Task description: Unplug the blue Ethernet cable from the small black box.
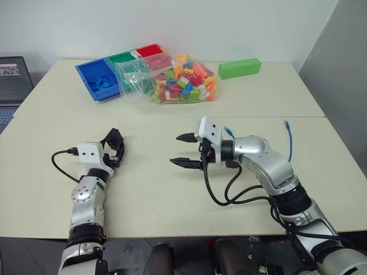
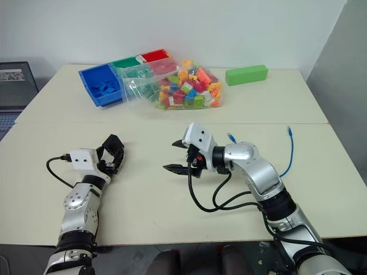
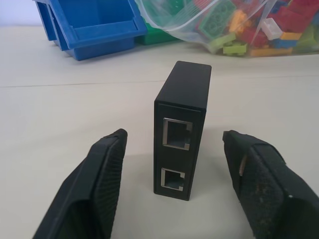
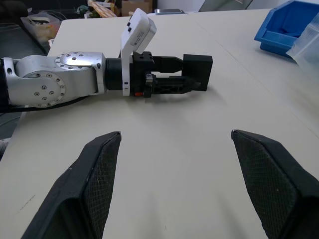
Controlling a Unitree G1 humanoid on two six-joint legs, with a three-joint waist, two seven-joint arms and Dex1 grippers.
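Left tool point(image 3: 172, 186) fingers flank small black box point(image 3: 182, 127), untouched

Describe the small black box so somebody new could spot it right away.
On the near cream table, look between the open fingers of the left hand. The small black box stands there on edge, untouched, showing two empty metal-rimmed ports stacked on its narrow face.

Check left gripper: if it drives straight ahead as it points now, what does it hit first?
Most likely the small black box. It stands on edge on the table directly ahead of the left gripper, between its open jaws, both ports empty and facing it. The gap to the box is hard to judge.
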